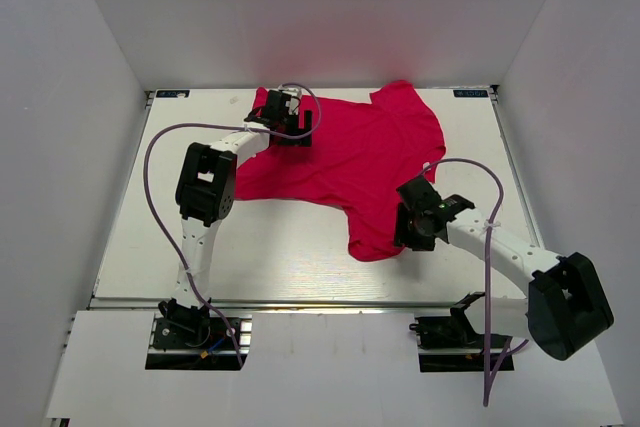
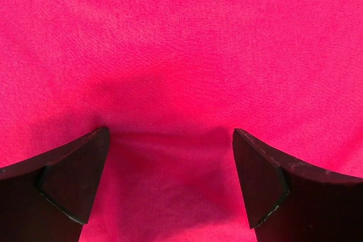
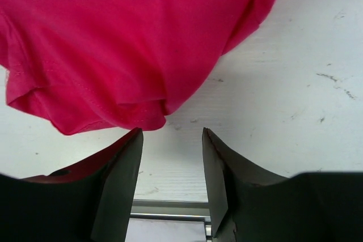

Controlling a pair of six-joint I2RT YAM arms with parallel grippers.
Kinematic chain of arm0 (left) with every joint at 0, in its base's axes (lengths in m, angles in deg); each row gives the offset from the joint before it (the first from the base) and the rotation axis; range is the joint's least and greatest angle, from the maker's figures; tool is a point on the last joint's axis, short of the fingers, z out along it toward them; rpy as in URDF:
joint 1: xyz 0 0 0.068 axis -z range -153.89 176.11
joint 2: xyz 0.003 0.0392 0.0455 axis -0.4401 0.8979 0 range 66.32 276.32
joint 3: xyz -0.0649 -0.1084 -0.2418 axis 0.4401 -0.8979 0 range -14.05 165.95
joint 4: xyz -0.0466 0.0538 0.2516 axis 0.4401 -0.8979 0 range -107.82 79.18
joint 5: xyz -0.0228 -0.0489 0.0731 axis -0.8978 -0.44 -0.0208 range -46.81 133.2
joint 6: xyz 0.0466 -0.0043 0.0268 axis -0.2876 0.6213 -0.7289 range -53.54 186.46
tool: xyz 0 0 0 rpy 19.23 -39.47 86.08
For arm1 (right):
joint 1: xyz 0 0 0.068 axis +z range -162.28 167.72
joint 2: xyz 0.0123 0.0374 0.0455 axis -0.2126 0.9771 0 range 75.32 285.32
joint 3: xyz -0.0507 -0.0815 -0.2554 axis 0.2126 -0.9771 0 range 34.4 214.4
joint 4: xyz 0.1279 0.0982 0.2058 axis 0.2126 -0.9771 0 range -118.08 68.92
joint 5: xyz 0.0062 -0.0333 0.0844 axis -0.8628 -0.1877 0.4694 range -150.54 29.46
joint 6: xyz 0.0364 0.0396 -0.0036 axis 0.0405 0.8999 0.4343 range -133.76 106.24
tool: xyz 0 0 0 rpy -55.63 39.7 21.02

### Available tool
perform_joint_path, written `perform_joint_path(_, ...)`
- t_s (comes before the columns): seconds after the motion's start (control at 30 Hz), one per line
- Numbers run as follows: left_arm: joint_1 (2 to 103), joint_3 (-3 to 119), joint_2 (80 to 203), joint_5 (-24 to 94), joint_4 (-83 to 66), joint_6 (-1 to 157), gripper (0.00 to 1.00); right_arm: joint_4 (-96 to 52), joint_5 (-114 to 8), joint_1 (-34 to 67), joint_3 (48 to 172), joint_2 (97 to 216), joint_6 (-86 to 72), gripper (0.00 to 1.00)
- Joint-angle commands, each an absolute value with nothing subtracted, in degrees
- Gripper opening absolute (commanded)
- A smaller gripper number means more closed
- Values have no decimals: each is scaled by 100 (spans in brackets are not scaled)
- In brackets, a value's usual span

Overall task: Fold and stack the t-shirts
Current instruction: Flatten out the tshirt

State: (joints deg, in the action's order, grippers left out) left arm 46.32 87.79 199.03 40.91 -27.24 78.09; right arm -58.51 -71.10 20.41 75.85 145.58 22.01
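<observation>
T-shirt point(image 1: 340, 162), bright pink, lies spread out and a bit wrinkled on the far half of the white table point(image 1: 290, 257), with one end reaching down toward the middle of the table. The left gripper point(image 2: 170, 137) is by the table's far edge, left of the middle, right over the pink cloth with its jaws spread wide and nothing pinched between them. The right gripper point(image 3: 172, 133) is low over the right side of the table, jaws spread and empty, with the folded end of the cloth just past its tips.
</observation>
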Motion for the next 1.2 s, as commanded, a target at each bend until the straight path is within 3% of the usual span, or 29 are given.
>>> perform_joint_path(0.0, 4571, 8483, 20027, 4170, -3244, 7876, 100, -5659, -6864, 2060, 7641, 14520, 2430, 52)
perform_joint_path(0.17, 4571, 8482, 20027, 4117, -3191, 7929, 100, -5124, -6125, 2051, 7246, 14256, 2597, 52)
perform_joint_path(0.43, 4571, 8430, 20027, 4117, -3191, 7929, 100, -4930, -6150, 2042, 7149, 14650, 2650, 52)
perform_joint_path(0.47, 4571, 8430, 20027, 4117, -3191, 7929, 100, -4886, -6142, 2042, 7131, 14677, 2624, 42)
perform_joint_path(0.53, 4571, 8430, 20079, 4117, -3191, 7929, 100, -4833, -6150, 2051, 7122, 14686, 2641, 0)
perform_joint_path(0.97, 4518, 8430, 20132, 4179, -3243, 7929, 100, -7459, -5719, 2042, 8219, 13061, 3045, 0)
perform_joint_path(1.17, 4518, 8430, 20132, 4179, -3244, 7982, 100, -7584, -5387, 2059, 7075, 13121, 3238, 0)
